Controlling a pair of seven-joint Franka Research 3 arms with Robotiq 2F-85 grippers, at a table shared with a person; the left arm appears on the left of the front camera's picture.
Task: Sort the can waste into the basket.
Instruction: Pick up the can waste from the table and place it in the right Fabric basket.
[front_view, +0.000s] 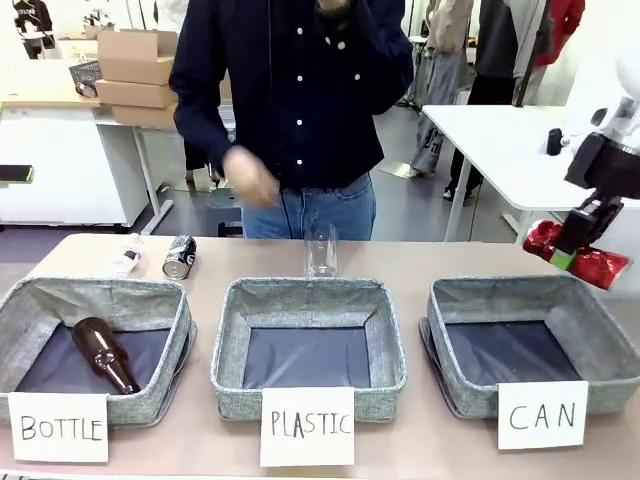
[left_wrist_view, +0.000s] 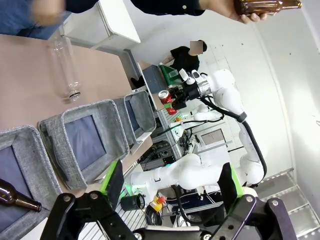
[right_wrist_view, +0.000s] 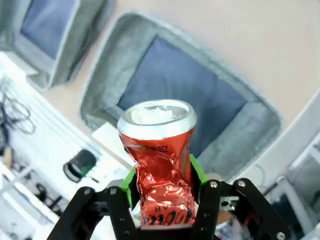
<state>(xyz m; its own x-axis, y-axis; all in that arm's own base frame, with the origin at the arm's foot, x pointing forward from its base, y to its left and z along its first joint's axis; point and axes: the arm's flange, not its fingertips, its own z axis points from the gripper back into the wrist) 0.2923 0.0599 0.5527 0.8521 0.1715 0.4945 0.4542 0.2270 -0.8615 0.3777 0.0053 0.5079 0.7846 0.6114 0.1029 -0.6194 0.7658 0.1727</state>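
Note:
My right gripper (front_view: 563, 258) is shut on the dented red can (front_view: 590, 262), holding it in the air above the far right rim of the grey basket (front_view: 612, 385) carded "CAN". The right wrist view shows the red can (right_wrist_view: 161, 165) pinched between the green pads, with the basket (right_wrist_view: 135, 50) below it, its dark bottom bare. The black can (front_view: 180, 257) lies on the table behind the "BOTTLE" basket. In its own wrist view my left gripper (left_wrist_view: 170, 185) is open and holds nothing; it does not show in the front view.
The "BOTTLE" basket (front_view: 20, 300) holds a brown glass bottle (front_view: 103, 354). Behind the "PLASTIC" basket (front_view: 230, 370) lies a clear plastic bottle (front_view: 321, 250); a crumpled clear one (front_view: 128, 253) lies near the black can. The person (front_view: 300, 100) stands across the table, holding another brown bottle (left_wrist_view: 265, 6).

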